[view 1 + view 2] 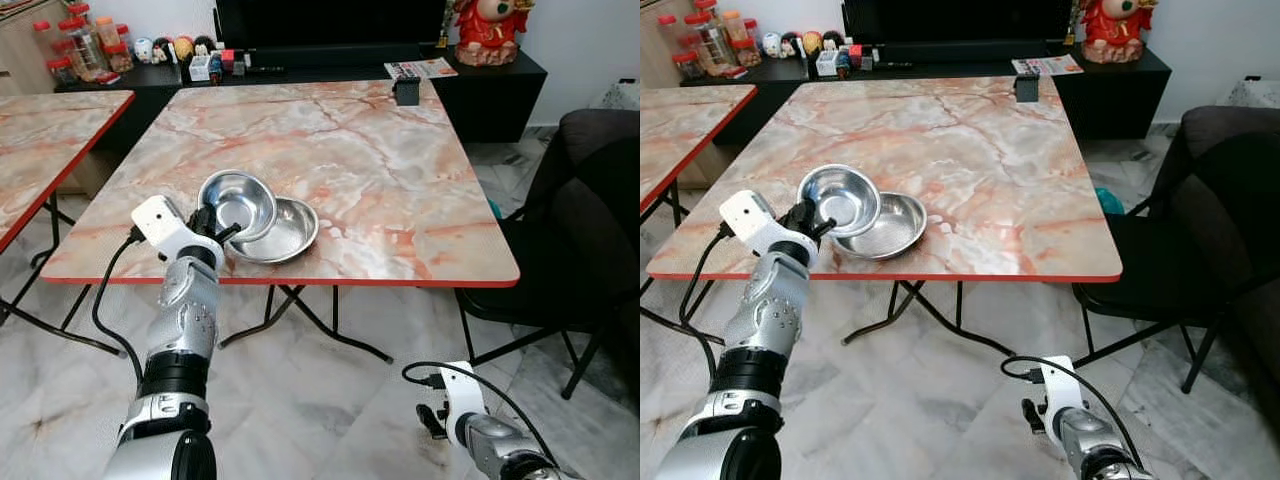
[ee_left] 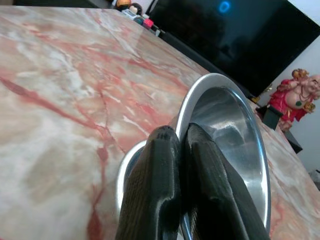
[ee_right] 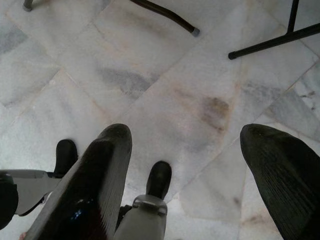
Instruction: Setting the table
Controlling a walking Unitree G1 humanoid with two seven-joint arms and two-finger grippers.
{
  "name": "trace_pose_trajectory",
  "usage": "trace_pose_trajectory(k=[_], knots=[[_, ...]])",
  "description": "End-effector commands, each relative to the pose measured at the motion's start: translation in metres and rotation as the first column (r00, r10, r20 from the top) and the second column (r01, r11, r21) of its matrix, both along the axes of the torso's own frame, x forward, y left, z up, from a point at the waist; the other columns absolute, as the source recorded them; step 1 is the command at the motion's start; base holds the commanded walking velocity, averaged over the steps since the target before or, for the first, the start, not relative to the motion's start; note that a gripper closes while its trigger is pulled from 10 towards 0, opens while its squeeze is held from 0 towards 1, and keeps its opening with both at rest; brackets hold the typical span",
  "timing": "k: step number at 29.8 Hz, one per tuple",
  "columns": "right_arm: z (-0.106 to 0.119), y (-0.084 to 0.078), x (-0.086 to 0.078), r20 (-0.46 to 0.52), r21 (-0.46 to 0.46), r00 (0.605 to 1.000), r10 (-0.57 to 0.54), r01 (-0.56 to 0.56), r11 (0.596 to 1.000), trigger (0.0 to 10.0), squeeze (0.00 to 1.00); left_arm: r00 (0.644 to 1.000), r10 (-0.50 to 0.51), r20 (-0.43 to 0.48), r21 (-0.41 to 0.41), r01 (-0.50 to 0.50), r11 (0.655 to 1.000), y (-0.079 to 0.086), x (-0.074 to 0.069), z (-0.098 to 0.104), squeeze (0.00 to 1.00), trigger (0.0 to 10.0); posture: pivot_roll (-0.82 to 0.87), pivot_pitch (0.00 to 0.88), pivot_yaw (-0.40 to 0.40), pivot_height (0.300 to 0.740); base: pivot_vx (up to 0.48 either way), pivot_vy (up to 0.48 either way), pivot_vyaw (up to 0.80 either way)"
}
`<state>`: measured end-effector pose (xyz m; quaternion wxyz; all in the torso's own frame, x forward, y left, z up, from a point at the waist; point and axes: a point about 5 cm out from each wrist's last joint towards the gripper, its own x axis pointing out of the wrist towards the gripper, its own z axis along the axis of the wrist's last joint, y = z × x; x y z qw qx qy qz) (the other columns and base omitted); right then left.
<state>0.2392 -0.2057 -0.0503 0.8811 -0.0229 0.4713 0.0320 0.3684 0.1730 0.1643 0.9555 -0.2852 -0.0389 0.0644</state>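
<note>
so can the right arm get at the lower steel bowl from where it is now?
Probably not as it stands. The right gripper hangs open over the floor, below the table, whose edge lies between. The lower bowl sits near the left gripper, which pinches the upper bowl.

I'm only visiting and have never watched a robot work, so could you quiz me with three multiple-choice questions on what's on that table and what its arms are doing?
1. Where are the steel bowls?
A. near the table's front edge
B. on the floor
C. on the chair

2. How many bowls?
A. one
B. two
C. four

3. What is the left gripper doing?
A. hanging open
B. resting on the floor
C. clamped on the tilted bowl's rim

Answers: 1 A, they are by the red edge. 2 B, one is held up above the other bowl. 3 C, the left wrist view shows fingers pinching the rim; the right gripper hangs open.
</note>
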Motion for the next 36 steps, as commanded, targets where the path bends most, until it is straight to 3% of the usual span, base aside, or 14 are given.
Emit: trace_pose_trajectory(k=[1,25,36], knots=[[0.0014,0.0023,0.0027,0.008,0.003,1.0,0.004,-0.004,1.0,10.0,0.0,1.0,-0.01,0.012,0.025,0.009,1.0,0.0012,0.0045,0.0092,0.0,10.0,-0.05,0.037,0.054,0.74,0.289,0.0,0.0],[-0.0002,0.0046,0.0007,0.002,0.019,1.0,0.019,-0.019,1.0,10.0,0.0,0.998,-0.051,0.03,0.045,0.05,0.998,-0.0003,0.0041,0.0162,0.0,10.0,-0.03,0.0,0.061,0.74,0.3,0.0,0.0],[0.0009,0.0054,0.0022,-0.003,0.024,1.0,0.031,-0.031,0.999,10.0,0.0,0.998,-0.052,0.033,0.042,0.05,0.998,0.0016,0.004,0.0185,0.0,10.0,-0.03,0.027,0.055,0.74,0.311,0.0,0.0]])
